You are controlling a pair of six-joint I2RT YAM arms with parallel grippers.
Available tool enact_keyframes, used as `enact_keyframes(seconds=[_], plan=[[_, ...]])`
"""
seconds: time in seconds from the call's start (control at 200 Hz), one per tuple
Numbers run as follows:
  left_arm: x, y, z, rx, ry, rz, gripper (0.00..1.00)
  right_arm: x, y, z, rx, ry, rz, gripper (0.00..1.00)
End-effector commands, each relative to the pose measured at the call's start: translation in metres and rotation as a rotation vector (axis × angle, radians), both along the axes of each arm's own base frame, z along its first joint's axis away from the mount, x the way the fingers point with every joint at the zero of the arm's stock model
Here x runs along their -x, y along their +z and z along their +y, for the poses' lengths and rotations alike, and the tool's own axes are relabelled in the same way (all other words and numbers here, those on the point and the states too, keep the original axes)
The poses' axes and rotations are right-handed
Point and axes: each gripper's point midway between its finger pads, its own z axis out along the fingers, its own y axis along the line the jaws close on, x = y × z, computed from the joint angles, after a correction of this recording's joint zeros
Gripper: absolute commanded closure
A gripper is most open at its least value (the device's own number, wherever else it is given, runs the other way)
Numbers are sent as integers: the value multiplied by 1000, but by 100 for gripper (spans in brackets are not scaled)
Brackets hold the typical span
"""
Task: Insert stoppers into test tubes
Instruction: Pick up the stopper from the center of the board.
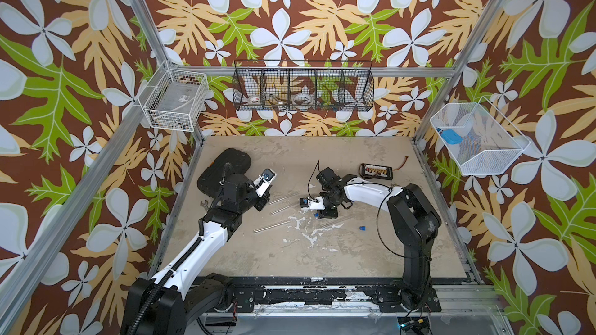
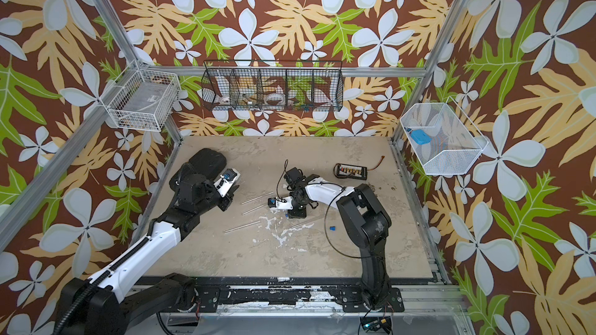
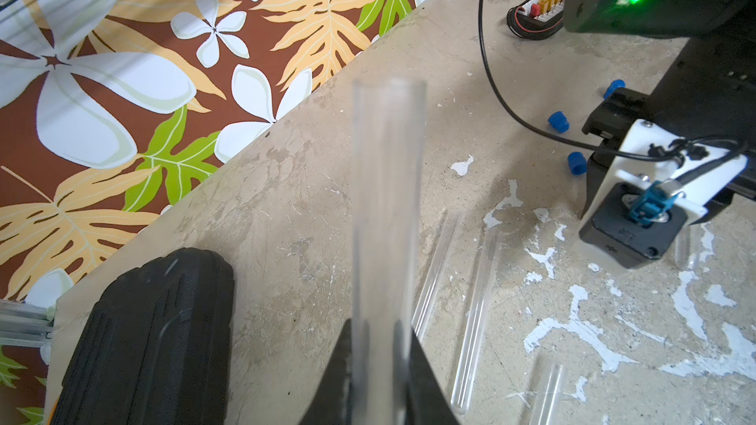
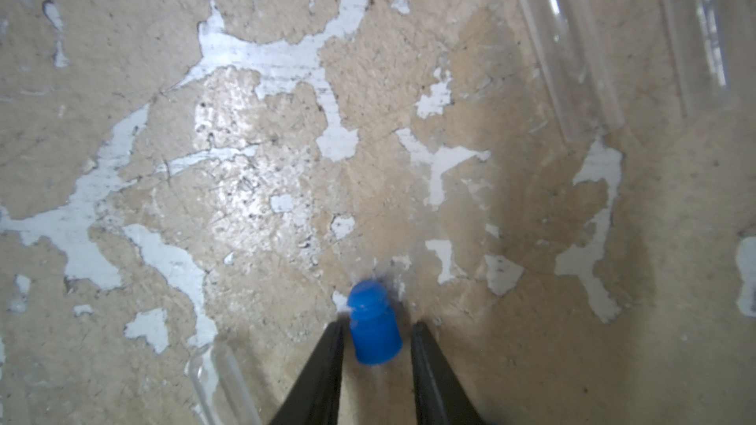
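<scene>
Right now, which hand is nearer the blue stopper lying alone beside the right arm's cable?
Right. The right hand sits close beside that stopper, open around another stopper. The left hand is farther off, beyond the right hand, shut on a test tube.

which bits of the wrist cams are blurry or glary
Left wrist: the held test tube is smeared and out of focus close to the lens, the table behind it sharper. Right wrist: the blue stopper is slightly soft, and a glare patch whitens the table near the picture's middle.
</scene>
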Motion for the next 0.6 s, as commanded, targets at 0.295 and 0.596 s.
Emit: enact_keyframes(seconds=[0.295,0.596], plan=[[-1,5,-1,7,-9,-22,100,10,2,-2,0,76,18,72],[-2,5,-1,7,-9,-22,100,11,0,0,-5,82,23,71]])
